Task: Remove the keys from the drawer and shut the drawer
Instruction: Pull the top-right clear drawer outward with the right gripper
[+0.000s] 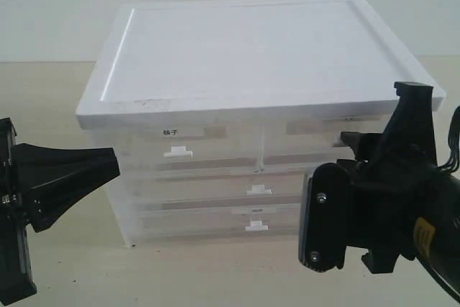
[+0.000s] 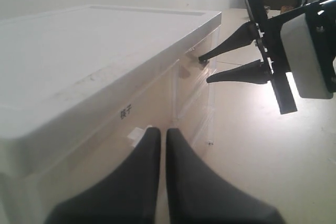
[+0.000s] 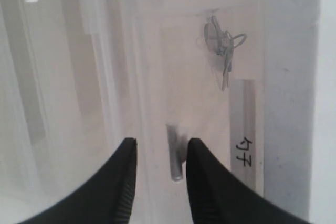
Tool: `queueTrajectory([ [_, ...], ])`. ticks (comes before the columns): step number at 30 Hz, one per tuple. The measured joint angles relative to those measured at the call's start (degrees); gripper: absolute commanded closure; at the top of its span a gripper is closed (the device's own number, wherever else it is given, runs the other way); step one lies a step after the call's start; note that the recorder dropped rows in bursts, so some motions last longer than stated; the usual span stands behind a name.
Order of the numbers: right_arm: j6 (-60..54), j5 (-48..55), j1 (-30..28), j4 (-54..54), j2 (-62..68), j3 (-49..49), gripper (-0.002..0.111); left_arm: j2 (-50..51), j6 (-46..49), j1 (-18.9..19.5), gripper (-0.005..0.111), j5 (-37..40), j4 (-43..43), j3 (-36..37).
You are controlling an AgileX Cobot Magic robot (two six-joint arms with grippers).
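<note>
Translucent plastic blurs the small bunch of silver metal keys (image 3: 221,45) lying inside the half-width clear drawer (image 3: 194,93), upper right in the white-topped drawer cabinet (image 1: 237,55) on the beige counter (image 1: 43,91). The right gripper (image 3: 161,148) holds its jaws partly apart either side of the small white pull tab (image 3: 175,153), not visibly pinching it. The left gripper (image 2: 161,137) hangs empty, jaws nearly together. Light, loose and slick, the keys look best taken at the ring; the drawer should slide easily.
</note>
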Motion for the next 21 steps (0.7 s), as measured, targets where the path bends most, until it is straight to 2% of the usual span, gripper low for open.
queueTrajectory([
  [8, 0.85, -0.16, -0.12, -0.64, 0.28, 0.0, 0.081, 0.0, 0.0, 0.0, 0.102, 0.0, 0.0, 0.0],
  [10, 1.03, -0.61, -0.9, -1.03, 0.28, 0.0, 0.087, 0.0, 0.0, 0.0, 0.102, 0.0, 0.0, 0.0],
  [13, 1.14, -1.42, -2.9, -2.06, 0.28, 0.0, 0.105, 0.0, -0.1, 0.0, 0.102, 0.0, 0.0, 0.0],
  [14, 1.14, -1.7, -3.38, -2.61, 0.28, 0.0, 0.108, 0.0, -0.2, 0.0, 0.102, 0.0, 0.0, 0.0],
  [21, 0.59, -1.86, -3.93, -3.01, 0.28, 0.0, 0.108, 0.0, -0.33, 0.0, 0.102, 0.0, 0.0, 0.0],
])
